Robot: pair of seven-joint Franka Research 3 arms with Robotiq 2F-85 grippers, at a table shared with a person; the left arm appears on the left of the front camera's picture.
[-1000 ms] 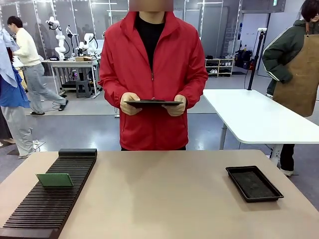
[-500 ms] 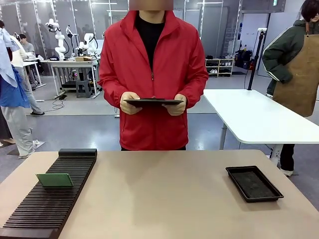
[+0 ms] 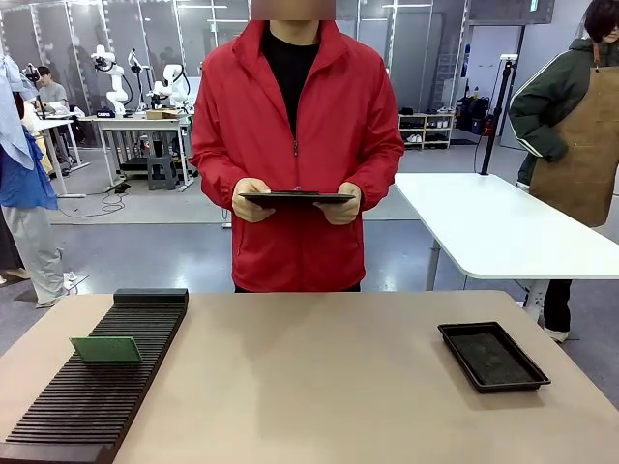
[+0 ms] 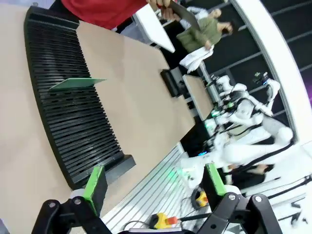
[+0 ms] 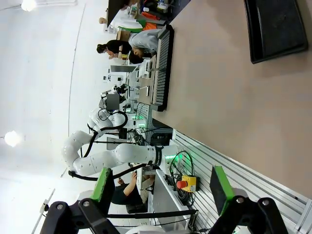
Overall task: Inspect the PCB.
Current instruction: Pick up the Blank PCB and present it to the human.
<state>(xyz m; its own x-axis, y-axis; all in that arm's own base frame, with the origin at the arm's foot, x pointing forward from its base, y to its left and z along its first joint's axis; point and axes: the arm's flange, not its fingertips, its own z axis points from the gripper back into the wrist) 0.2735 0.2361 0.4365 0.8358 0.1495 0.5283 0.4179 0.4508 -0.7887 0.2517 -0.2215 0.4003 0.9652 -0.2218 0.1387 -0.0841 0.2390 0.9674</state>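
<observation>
One PCB (image 3: 105, 349) in slotted rack (image 3: 87, 406)

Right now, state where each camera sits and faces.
Front: between the arms, facing the person holding a tablet across the table.
Left wrist: rolled, past the open left gripper toward the PCB in its rack.
Right wrist: rolled, past the open right gripper toward the black tray.
Shared: front and left wrist both show the PCB.

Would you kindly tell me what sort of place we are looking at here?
Probably a robotics lab or electronics workshop: a slotted black rack holds a green circuit board, a red emergency-stop button sits nearby, and a white table stands behind.
</observation>
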